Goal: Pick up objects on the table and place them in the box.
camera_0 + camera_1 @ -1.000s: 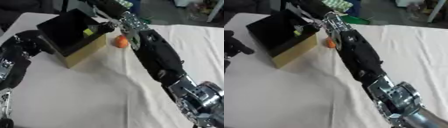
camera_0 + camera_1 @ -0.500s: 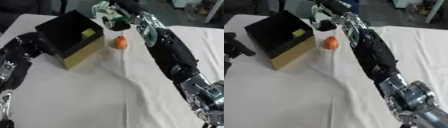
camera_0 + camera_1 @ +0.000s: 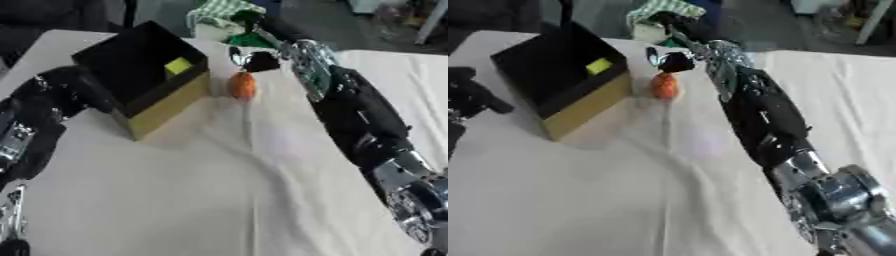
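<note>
A black box (image 3: 131, 70) with a tan outer wall stands at the upper left of the cream table. Inside it, by the far right wall, lies a small yellow-green block (image 3: 178, 65). Just right of the box an orange rounded thing (image 3: 242, 85) lies on the cloth. My right arm runs from the lower right up to the table's far edge. Its hand (image 3: 255, 59) hangs just above and behind the orange thing, fingers relaxed and holding nothing I can see. My left hand (image 3: 472, 98) is held open above the table beside the box's left wall.
A green and white checked cloth (image 3: 220, 10) and other clutter lie beyond the far edge. A crease (image 3: 249, 150) runs down the middle of the tablecloth. Dark floor lies past the far edge.
My right hand has drawn back from over the box, swung to the right and now hangs above the orange thing. The yellow-green block stays in the box. The left hand has hardly moved.
</note>
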`<action>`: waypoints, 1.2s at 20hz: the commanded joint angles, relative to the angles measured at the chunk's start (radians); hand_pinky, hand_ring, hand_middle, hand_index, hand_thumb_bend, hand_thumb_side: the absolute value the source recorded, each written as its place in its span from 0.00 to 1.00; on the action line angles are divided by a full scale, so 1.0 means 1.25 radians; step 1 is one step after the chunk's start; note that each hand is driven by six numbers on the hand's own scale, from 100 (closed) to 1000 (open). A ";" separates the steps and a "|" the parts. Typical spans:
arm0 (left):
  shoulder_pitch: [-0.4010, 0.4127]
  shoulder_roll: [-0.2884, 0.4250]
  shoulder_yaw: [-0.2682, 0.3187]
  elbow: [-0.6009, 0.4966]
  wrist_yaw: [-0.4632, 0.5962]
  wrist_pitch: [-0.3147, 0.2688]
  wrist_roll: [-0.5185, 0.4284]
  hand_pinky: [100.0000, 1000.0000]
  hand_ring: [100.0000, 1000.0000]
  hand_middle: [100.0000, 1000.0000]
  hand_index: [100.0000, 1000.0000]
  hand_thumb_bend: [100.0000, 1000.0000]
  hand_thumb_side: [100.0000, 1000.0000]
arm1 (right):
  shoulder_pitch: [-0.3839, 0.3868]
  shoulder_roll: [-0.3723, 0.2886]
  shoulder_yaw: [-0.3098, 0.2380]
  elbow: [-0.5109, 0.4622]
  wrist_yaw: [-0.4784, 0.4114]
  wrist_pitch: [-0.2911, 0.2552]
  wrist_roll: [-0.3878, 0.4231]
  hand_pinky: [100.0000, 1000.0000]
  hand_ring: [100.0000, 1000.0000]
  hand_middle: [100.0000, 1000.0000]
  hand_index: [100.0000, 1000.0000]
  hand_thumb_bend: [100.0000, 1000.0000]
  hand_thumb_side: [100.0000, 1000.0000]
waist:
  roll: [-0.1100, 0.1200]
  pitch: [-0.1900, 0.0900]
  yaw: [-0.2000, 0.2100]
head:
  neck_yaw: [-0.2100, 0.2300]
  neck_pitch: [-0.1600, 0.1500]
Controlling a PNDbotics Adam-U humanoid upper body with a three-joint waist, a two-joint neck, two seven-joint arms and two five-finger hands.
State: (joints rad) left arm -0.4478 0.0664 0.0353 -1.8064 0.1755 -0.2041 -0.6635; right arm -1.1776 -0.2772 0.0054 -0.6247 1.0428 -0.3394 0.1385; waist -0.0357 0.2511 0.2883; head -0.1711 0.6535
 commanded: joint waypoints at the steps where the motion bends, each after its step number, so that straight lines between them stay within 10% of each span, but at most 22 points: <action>1: -0.009 0.015 0.007 -0.006 0.004 -0.002 -0.004 0.67 0.59 0.56 0.85 0.00 0.73 | -0.014 -0.013 -0.007 0.011 0.032 0.015 0.007 0.93 0.82 0.98 1.00 0.00 0.57 | 0.005 -0.012 0.003 | -0.001 -0.008; 24: -0.012 0.017 0.017 -0.011 0.012 0.007 -0.010 0.67 0.58 0.56 0.85 0.00 0.74 | -0.007 -0.032 -0.021 0.031 0.014 0.039 0.041 0.93 0.80 0.94 1.00 0.00 0.67 | 0.001 0.000 0.005 | 0.035 0.042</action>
State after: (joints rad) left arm -0.4483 0.0717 0.0485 -1.8012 0.1895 -0.1974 -0.6764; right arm -1.1693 -0.2895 -0.0148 -0.5709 1.0710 -0.2909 0.1864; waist -0.0384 0.2677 0.2946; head -0.1330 0.6948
